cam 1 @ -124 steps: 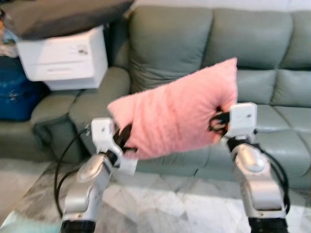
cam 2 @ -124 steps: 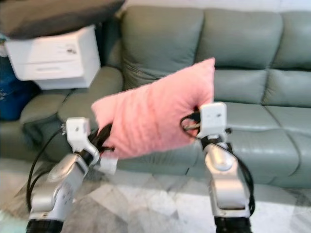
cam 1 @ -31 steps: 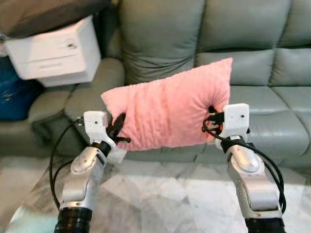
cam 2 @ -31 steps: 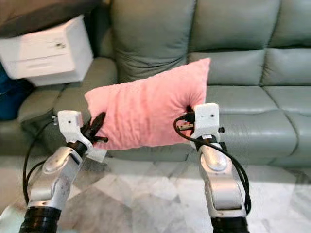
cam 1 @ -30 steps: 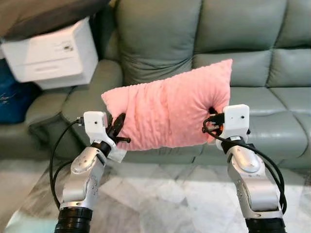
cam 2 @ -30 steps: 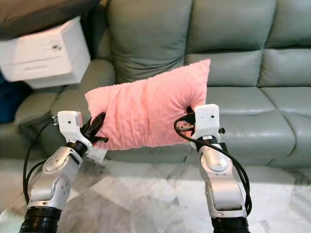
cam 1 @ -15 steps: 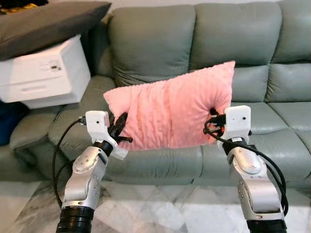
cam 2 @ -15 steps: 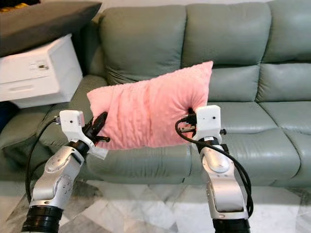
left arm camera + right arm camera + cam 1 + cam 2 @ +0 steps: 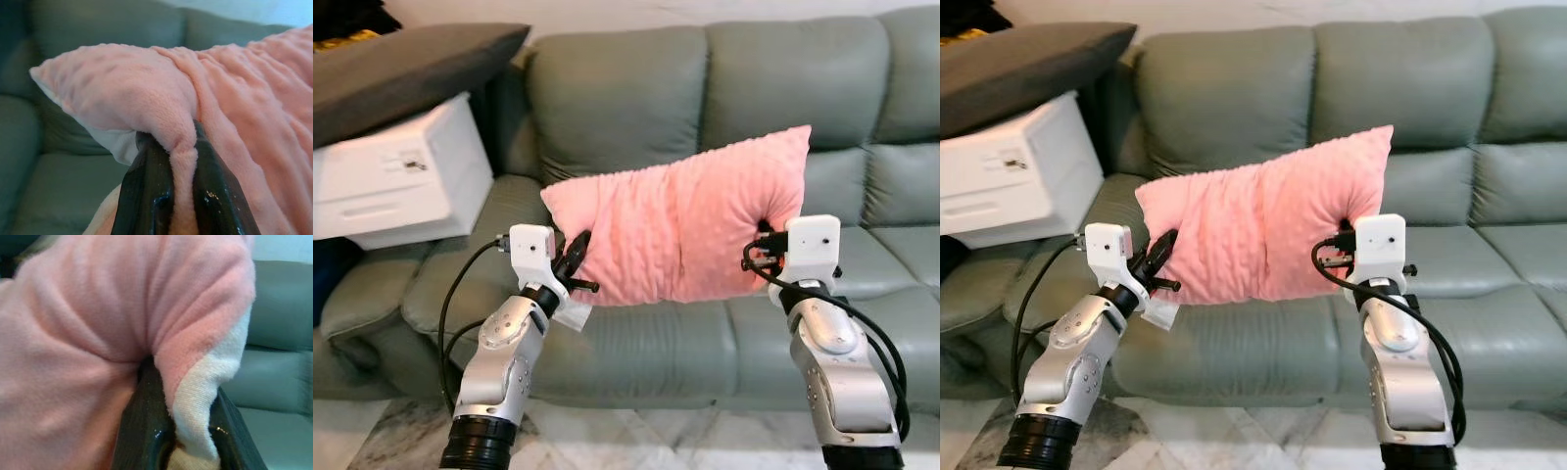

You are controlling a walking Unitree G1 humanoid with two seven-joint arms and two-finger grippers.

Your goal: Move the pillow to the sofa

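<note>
The pink pillow (image 9: 690, 230) hangs in the air between the two tools, held up in front of the grey-green sofa (image 9: 705, 98) and not touching its seat cushions. The left tool (image 9: 578, 259) is closed on the pillow's lower left edge; in the left wrist view its two black fingers (image 9: 146, 191) pinch a fold of pink fleece between them, with a strip of the white underside (image 9: 115, 142) showing just beside the fingers. The right tool (image 9: 759, 250) is closed on the pillow's right edge, where the fabric dimples in around it; in the right wrist view its fingers (image 9: 146, 426) clamp a bunched fold of pink and white cloth.

The pillow slopes upward from the left tool toward the right tool, and its top right corner stands higher than either tool. Beyond both tools, the sofa's backrest rises behind the pillow and the seat lies below it. Off to the left tool's outer side, a white box (image 9: 396, 181) sits on the sofa's end seat, with a dark grey cushion (image 9: 406, 64) lying on top of it. Black cables (image 9: 460, 304) loop beside each silver arm.
</note>
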